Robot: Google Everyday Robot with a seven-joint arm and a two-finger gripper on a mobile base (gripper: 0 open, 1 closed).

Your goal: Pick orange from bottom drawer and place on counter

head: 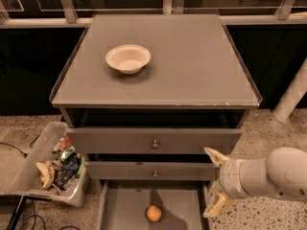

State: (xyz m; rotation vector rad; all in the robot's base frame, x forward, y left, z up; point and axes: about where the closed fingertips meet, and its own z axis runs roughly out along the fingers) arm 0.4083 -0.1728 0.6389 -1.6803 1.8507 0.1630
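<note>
The orange [153, 213] lies on the floor of the open bottom drawer [122, 207], near its middle. The counter [192, 71] is the flat grey cabinet top above, with a white bowl [128, 58] on its left part. My gripper [213, 183] comes in from the right on a white arm, at the drawer's right edge. Its two pale fingers [214, 155] are spread wide apart and hold nothing. The gripper is to the right of the orange and a little above it, apart from it.
Two closed grey drawer fronts with small knobs [154, 143] sit above the open drawer. A clear plastic bin [50, 169] with wrappers and snacks stands on the floor at left. A white post [292, 97] leans at right. Cables lie at bottom left.
</note>
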